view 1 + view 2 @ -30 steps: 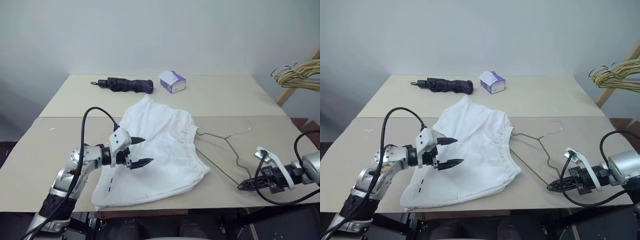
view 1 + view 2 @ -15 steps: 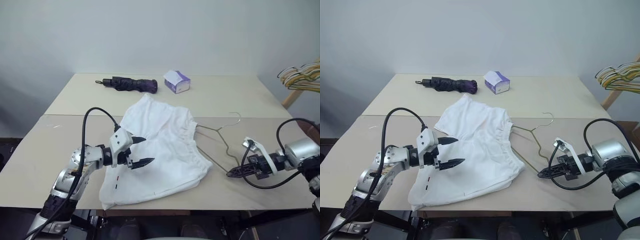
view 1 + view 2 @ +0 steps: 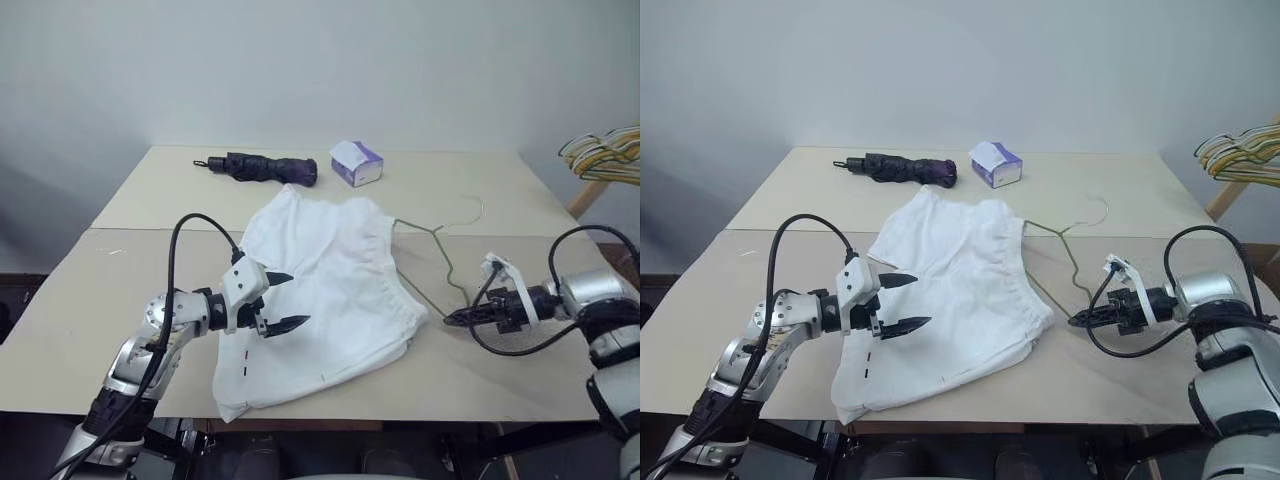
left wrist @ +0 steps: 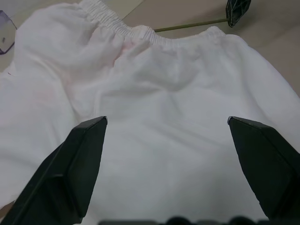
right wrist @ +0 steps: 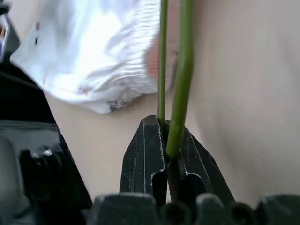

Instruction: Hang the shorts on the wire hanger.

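**A:** Right gripper is pinched tight on the wire hanger, at the corner nearest the robot; the wrist view shows both wire legs clamped between the black fingers. Since a second ago it has dragged the hanger toward the far side of the table and in against the shorts. The near corner was well clear of the cloth, now it sits just beside the waistband edge. Part of the frame shift is the head camera moving, though.

**B:** Left side?

**A:** Left gripper hasn't moved, fingers spread wide, hovering over the left leg of the shorts, holding nothing. The shorts lie flat in the middle of the table, the waistband facing the hanger. The hook points to the far right.

**B:** So what does it mean for the task?

**A:** The hanger is lined up at the waistband, its far end already inside. My read: next the left pinches the waistband and lifts it so the rest of the wire can slide in. Early stage.

**B:** Clutter?

**A:** Folded umbrella and tissue box at the far edge, well apart.
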